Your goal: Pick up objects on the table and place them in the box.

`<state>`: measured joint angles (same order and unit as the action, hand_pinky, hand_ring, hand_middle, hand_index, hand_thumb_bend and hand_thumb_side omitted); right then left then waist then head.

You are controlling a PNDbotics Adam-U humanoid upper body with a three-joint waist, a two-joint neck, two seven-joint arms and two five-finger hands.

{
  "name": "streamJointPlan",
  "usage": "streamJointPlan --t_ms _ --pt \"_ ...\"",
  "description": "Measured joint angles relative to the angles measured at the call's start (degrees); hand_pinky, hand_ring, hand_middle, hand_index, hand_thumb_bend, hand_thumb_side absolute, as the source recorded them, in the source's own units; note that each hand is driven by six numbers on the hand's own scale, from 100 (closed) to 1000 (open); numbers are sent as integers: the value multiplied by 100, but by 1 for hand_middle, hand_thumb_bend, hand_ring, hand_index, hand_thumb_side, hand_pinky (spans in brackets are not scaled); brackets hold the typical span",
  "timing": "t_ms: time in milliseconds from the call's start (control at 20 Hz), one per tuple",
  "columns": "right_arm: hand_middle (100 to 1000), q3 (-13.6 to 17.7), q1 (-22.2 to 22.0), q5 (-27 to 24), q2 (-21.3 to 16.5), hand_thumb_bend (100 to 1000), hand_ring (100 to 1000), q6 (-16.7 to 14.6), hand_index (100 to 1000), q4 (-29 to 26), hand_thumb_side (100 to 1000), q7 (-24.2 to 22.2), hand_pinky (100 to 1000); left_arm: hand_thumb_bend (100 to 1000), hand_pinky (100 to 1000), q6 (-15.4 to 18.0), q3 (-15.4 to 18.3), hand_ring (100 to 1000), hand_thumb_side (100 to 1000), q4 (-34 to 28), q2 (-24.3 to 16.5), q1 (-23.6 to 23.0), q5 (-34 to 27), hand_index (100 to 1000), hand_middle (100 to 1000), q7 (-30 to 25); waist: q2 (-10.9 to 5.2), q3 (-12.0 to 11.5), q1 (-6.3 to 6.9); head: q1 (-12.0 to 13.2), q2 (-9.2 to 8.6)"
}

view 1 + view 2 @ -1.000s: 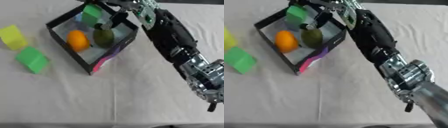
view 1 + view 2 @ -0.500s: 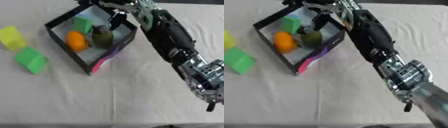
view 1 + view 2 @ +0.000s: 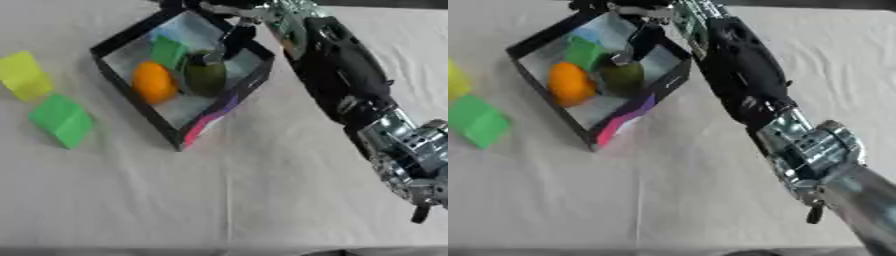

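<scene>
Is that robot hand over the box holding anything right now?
Nothing that shows. The right hand hangs over the box, fingers pointing down just above the dark green fruit, which lies inside.

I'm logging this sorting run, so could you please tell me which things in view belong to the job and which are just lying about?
Part of the job:
- box
- orange object, dark green object and green block, in the box
- yellow block and green block on the table
- right hand, over the box

Just lying about:
- nothing apart from the white tablecloth

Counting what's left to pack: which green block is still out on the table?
The brighter green block on the table beside the yellow block; the other green block already lies inside the box.
</scene>
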<state>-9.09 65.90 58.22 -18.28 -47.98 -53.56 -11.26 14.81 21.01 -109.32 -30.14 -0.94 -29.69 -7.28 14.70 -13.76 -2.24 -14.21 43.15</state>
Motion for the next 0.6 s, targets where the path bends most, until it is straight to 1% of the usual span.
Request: streamJointPlan --t_ms 50,100,150,200,300,350,400,450,500,550,600 --pt "771 48 -11 -55 -22 340 846 62 994 -52 206 73 946 100 830 0 2 683 575 0 0 -1 0 748 791 0 0 12 0 4 2" --pt "744 113 -21 -126 -45 168 820 136 971 -105 100 151 936 100 830 0 5 682 565 0 0 -3 0 748 791 2 0 34 0 9 3" --pt "732 198 -36 -205 -89 100 810 215 961 -181 100 232 935 100 830 1 8 682 565 0 0 -6 0 748 791 6 0 58 0 23 3" --pt "695 289 -48 -289 -147 100 784 303 921 -262 100 322 933 100 830 0 15 681 565 0 0 -15 0 748 790 9 0 86 0 45 3" --pt "672 492 -95 -470 -302 100 773 482 896 -415 100 512 935 100 829 0 29 679 565 0 0 -48 2 748 790 10 -2 146 0 91 3" --pt "676 602 -121 -569 -384 100 772 579 895 -478 130 612 937 100 828 1 31 677 565 0 0 -68 9 748 789 10 -9 193 0 124 3" --pt "690 694 -161 -687 -488 100 766 677 895 -551 254 725 940 100 812 4 31 645 565 0 0 -85 24 744 780 9 -19 241 0 158 4" --pt "708 736 -245 -963 -668 100 765 797 894 -651 321 904 946 100 809 8 31 640 565 -1 -2 -93 39 743 779 6 -24 265 0 195 4" --pt "750 726 -382 -1421 -903 100 782 954 905 -783 442 1072 972 100 809 19 30 645 566 -2 -13 -100 52 742 780 0 -24 280 0 234 4" --pt "753 694 -574 -2042 -1165 100 784 1165 907 -963 445 1168 975 100 809 35 29 646 566 -3 -36 -101 61 742 780 -10 -24 300 -1 278 3" --pt "773 662 -781 -2782 -1437 100 797 1441 922 -1210 487 1156 994 100 810 50 26 662 567 -4 -58 -100 72 745 786 -22 -24 325 -1 324 3"
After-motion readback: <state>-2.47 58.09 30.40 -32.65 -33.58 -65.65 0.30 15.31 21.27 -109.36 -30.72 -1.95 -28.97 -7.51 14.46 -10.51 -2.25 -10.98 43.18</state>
